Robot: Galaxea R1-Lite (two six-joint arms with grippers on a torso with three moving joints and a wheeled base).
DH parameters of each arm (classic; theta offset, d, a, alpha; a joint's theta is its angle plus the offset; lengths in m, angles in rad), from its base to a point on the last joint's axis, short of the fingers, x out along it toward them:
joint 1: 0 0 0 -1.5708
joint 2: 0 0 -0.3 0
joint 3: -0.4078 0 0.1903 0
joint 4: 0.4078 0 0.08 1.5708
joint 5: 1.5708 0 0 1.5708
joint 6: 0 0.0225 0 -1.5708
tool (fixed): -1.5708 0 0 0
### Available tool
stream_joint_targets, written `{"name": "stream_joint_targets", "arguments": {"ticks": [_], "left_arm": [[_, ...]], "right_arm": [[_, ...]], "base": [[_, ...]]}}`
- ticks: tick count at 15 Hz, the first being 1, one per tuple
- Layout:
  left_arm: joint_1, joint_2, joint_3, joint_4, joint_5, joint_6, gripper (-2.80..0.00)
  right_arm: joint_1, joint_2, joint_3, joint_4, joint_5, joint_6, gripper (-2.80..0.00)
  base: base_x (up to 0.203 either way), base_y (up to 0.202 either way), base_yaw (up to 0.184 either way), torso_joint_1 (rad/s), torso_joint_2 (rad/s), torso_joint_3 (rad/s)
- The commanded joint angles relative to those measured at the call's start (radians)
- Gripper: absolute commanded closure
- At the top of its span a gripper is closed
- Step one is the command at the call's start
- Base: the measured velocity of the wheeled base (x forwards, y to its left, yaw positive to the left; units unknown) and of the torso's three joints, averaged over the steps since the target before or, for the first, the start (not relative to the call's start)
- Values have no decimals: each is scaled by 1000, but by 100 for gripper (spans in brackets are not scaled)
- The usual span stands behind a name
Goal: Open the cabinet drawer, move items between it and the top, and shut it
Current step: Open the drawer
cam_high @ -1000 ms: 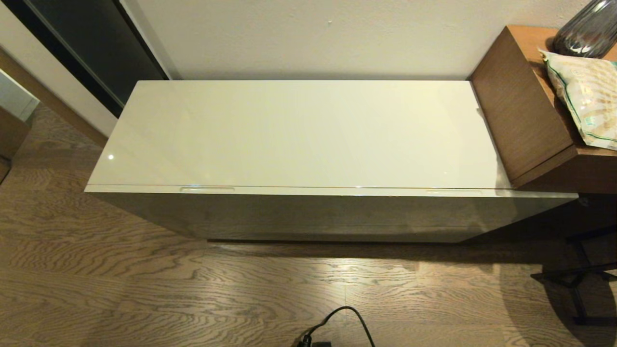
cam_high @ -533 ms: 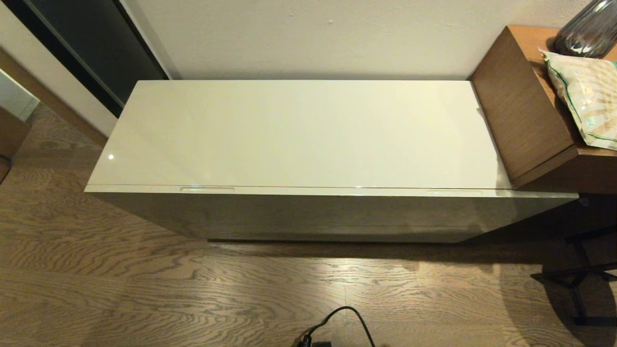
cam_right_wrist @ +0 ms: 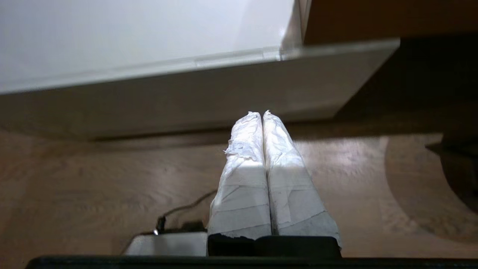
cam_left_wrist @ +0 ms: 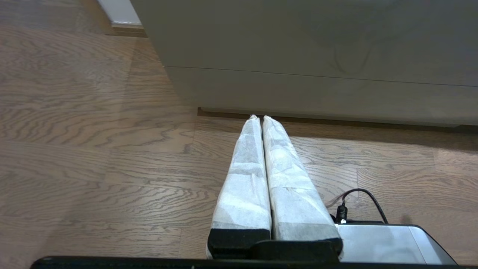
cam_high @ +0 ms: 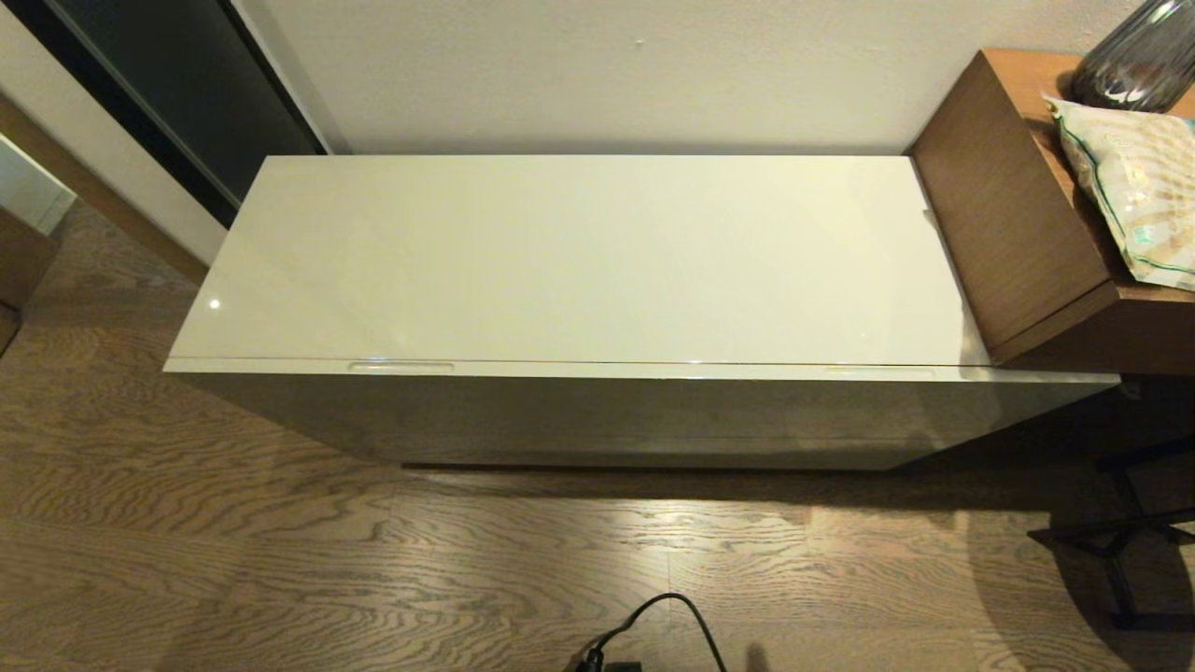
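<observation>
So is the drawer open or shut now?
Shut: the drawer front edge lies flush under the top, no gap showing.

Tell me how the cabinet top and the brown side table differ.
The top is glossy cream-white; the side table is matte brown wood. The top sits lower, the side table rising above its right end. The top is bare; the side table carries a printed packet and a dark vase. Both stand against the wall.

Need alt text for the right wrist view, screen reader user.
The right gripper, its two white-wrapped fingers pressed shut and empty, hangs above the wood floor, pointing at the front of the closed cabinet drawer. The glossy top shows beyond, a brown side table beside it.
</observation>
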Motion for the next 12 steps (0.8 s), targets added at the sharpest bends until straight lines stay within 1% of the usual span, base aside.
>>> {"name": "stream_joint_targets", "arguments": {"ticks": [1,3,4,7,8,9,11,12], "left_arm": [[0,1,0,0,0,1,0],[0,1,0,0,0,1,0],[0,1,0,0,0,1,0],[0,0,0,0,0,1,0],[0,0,2,-1,0,1,0],[0,0,2,-1,0,1,0],[0,0,2,-1,0,1,0],[0,0,2,-1,0,1,0]], "right_arm": [[-1,58,68,-11,1,-4,0],[2,202,109,-56,4,8,0],[10,297,123,-109,5,26,0],[77,626,142,-361,-10,82,0],[119,759,142,-467,-37,99,0],[171,887,142,-575,-84,120,0],[276,1132,133,-824,-201,159,0],[314,1237,114,-947,-254,172,0]], "base": [[0,0,0,0,0,0],[0,0,0,0,0,0],[0,0,0,0,0,0],[0,0,0,0,0,0],[0,0,0,0,0,0],[0,0,0,0,0,0],[0,0,0,0,0,0],[0,0,0,0,0,0]]}}
